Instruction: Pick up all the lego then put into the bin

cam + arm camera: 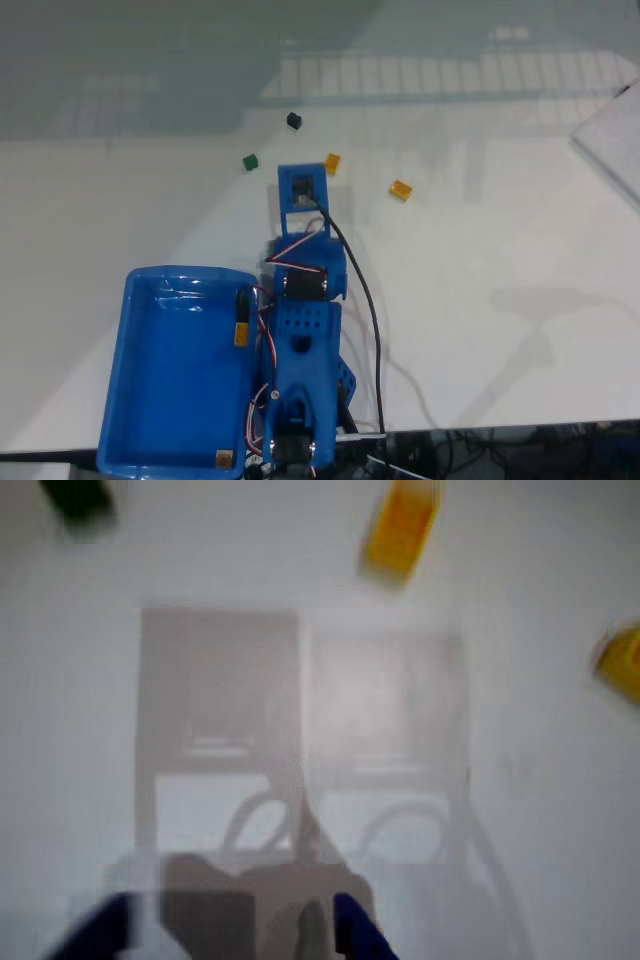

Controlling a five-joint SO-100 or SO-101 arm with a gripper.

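In the fixed view my blue gripper (301,178) reaches out over the white table. An orange lego (332,164) lies just to its right and a dark green lego (249,161) to its left. A black lego (293,120) sits farther out and another orange lego (400,190) farther right. The blue bin (150,400) stands beside the arm's base at the lower left. The blurred wrist view has the green lego (75,498) at top left, one orange lego (400,530) at the top and another (625,660) at the right edge. The gripper (230,935) has its blue tips apart with nothing between them.
A black cable (368,300) runs from the gripper back along the arm to the table's near edge. A pale flat object (612,140) lies at the far right. A small orange bit (224,459) shows at the bin's near corner.
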